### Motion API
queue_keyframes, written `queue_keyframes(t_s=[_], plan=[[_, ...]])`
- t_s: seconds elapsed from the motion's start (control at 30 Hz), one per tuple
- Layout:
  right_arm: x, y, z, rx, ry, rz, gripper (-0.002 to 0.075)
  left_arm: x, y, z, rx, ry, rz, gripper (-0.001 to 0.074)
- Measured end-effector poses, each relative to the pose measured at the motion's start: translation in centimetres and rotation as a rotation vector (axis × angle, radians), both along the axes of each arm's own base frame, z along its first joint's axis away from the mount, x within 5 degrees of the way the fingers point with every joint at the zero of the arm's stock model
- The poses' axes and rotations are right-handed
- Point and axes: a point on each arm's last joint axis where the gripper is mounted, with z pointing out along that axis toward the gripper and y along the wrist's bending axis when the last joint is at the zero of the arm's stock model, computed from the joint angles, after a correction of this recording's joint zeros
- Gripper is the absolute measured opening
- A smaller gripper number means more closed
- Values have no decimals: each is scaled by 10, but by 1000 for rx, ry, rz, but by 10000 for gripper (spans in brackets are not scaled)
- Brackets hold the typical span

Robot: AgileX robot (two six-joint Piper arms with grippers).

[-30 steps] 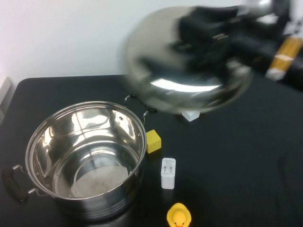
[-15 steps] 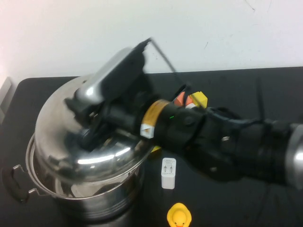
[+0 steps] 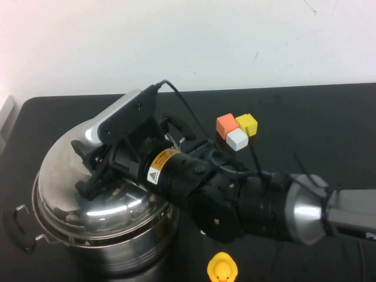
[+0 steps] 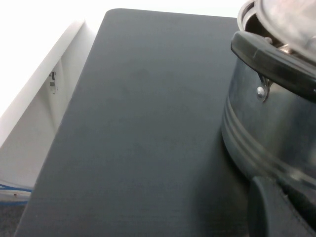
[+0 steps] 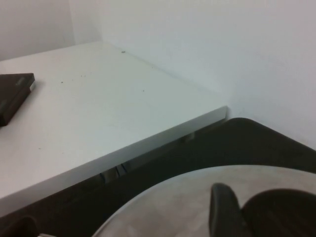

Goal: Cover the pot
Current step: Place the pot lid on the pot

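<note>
The big steel pot (image 3: 117, 252) stands at the front left of the black table. The domed steel lid (image 3: 64, 176) lies over its mouth, rim close to the pot's rim. My right gripper (image 3: 97, 176) reaches across from the right and is shut on the lid's black knob. In the right wrist view one finger (image 5: 222, 212) presses against the knob (image 5: 281, 212) above the lid (image 5: 173, 202). My left gripper (image 4: 281, 212) is well above the table beside the pot (image 4: 276, 128), near its black handle (image 4: 271, 59). It is out of the high view.
An orange cube (image 3: 225, 124), a yellow cube (image 3: 247, 123) and a white cube (image 3: 237, 139) sit together at the back middle. A yellow duck (image 3: 222, 268) sits at the front edge. The pot's left handle (image 3: 14, 226) sticks out near the table's left edge.
My right arm carried the lid from high at the back right over to the pot and lowered it onto the pot's mouth. The arm now hides the white charger.
</note>
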Motion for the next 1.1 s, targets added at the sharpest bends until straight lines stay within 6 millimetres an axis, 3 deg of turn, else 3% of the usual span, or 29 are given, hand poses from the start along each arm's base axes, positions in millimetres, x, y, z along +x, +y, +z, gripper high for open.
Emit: queue_keyframes(t_s=[1.1], plan=[[4,6,-18,43,64,-31,342,0,0,0,0,0,0,-2]])
